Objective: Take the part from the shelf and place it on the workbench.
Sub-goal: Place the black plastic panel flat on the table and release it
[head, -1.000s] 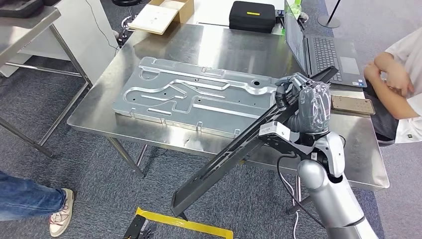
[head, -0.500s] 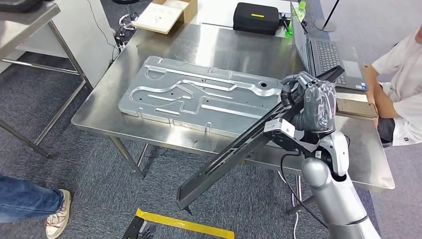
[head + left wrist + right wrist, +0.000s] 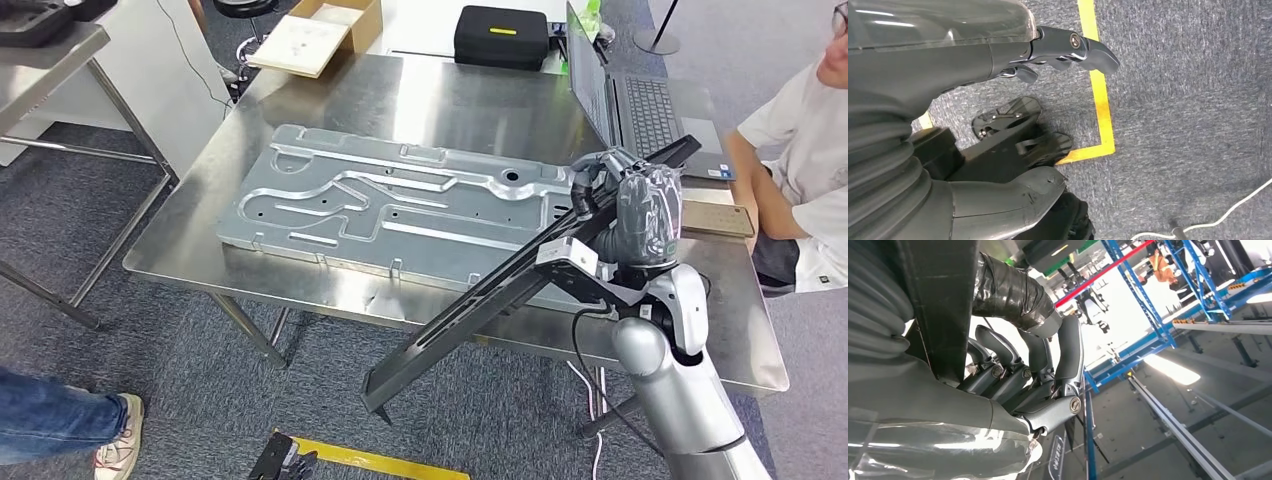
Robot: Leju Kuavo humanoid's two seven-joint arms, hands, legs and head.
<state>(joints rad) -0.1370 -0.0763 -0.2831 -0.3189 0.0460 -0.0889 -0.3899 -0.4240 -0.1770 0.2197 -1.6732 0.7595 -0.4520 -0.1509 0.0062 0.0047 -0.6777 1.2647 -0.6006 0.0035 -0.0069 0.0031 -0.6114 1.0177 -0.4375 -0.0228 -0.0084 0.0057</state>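
Observation:
The part is a long black bar (image 3: 480, 300). My right hand (image 3: 630, 205) grips it near its upper end, over the right side of the steel workbench (image 3: 470, 100). The bar slants down and to the left, past the bench's front edge, and its lower end hangs over the carpet. In the right wrist view the fingers (image 3: 1023, 375) wrap around the black bar (image 3: 935, 305). My left hand (image 3: 998, 55) hangs over the carpet, fingers apart and holding nothing.
A large machined aluminium plate (image 3: 390, 210) covers much of the bench. A laptop (image 3: 640, 110), a black case (image 3: 500, 35) and a cardboard box (image 3: 310, 35) lie at the back. A person (image 3: 800, 200) sits at the right edge. Yellow tape (image 3: 370, 458) marks the floor.
The whole picture has shifted a little, so the camera has moved. My right hand keeps its grip on the bar, whose lower end stands slightly higher.

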